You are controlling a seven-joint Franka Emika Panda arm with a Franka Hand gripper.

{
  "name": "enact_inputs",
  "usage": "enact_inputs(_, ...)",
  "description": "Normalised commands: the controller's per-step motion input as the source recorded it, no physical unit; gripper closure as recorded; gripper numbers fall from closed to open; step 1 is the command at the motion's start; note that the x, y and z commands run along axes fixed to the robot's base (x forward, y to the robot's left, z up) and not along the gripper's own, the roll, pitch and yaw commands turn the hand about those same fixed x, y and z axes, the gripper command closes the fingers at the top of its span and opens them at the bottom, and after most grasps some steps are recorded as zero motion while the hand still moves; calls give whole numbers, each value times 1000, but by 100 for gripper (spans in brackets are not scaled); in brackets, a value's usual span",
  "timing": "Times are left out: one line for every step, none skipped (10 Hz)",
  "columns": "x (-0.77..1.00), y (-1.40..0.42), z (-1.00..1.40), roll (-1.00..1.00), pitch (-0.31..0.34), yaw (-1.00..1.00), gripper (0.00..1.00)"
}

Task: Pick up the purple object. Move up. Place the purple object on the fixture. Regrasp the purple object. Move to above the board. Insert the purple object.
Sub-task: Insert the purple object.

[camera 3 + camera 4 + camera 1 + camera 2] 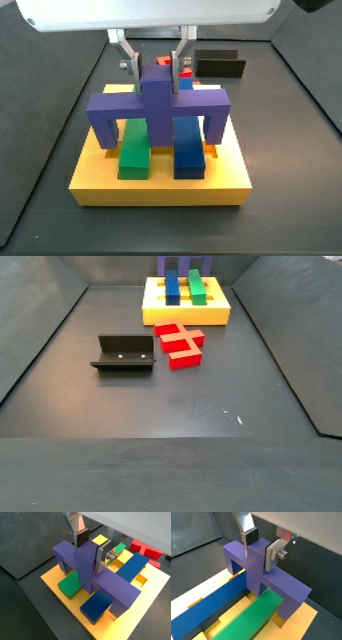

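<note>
The pincer (158, 68) is clamped on the raised stub of the purple object (158, 108), whose bar straddles the green block (135, 152) and blue block (189, 150) on the board (160, 185); it is still above the board, not yet seated. The fixture (122, 353) stands at nine o'clock of the red block (178, 344).

light: even, fairly bright, from overhead | shadows: soft, short, beside the red block (179, 344) and fixture (124, 353) | glare: pale sheen on dark floor (160, 416); silver plates of pincer (260, 547) shine | focus: wrist views sharp on purple object (93, 572), slightly soft at the edges | blur: green block in second wrist view
</note>
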Motion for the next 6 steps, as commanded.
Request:
enact_inputs(23, 0, 160, 0, 0, -86, 100)
enact_inputs(0, 0, 169, 9, 0, -69, 100)
enact_inputs(0, 0, 0, 29, -3, -43, 100)
enact_inputs(0, 0, -109, 44, -39, 0, 100)
enact_inputs(63, 0, -254, 6, -49, -63, 100)
enact_inputs(0, 0, -251, 29, -44, -26, 100)
